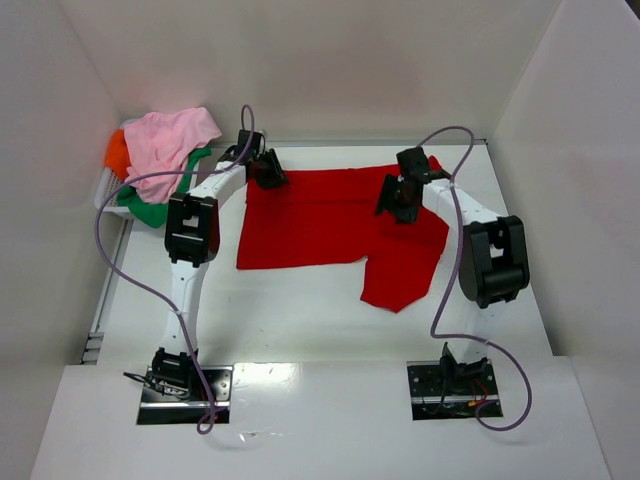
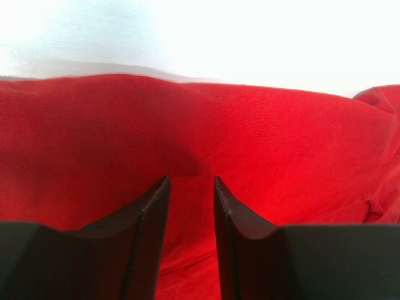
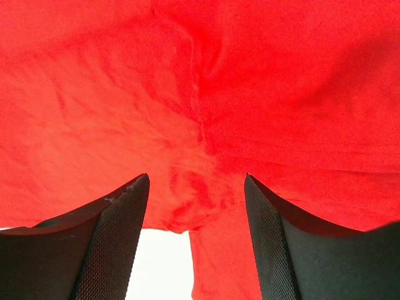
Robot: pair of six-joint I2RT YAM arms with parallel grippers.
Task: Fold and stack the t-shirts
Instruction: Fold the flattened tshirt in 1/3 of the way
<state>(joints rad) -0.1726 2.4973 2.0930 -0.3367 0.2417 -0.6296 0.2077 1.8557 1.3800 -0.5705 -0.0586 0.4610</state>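
- Lying folded in half in the middle of the counter (image 1: 300, 320): the red t-shirt (image 1: 310, 220), with 1 part reaching out toward the near right, past the rest of the cloth.
- Sitting in a loose heap at the far left corner: the pink t-shirt (image 1: 170, 135) on top, the green t-shirt (image 1: 150, 212) under it, the orange t-shirt (image 1: 117, 152) showing behind. All 3 are unfolded and well apart from both jaws.
- Reaching with the left arm (image 1: 190, 230) to the far left corner of the red cloth. The left jaws are standing only a little apart in the left wrist view, with a narrow gap and nothing pinched between them, the cloth edge just ahead.
- Holding the right arm (image 1: 490, 260) over the right part of the red cloth, above a wrinkled zone. The right jaws are spread wide and gripping nothing.
- Judging the step: just finished the first fold of shirt 1 of 4. Only 1 fold is showing and no stack is begun, so probably very early in the task.
- Judging the next move: lowering both jaws onto the far edge, pinching the cloth at 2 points, then lifting and carrying it toward the near edge at equal speed.
- Watching for 1 risk: pulling unevenly and dragging the soft cloth into new wrinkles.
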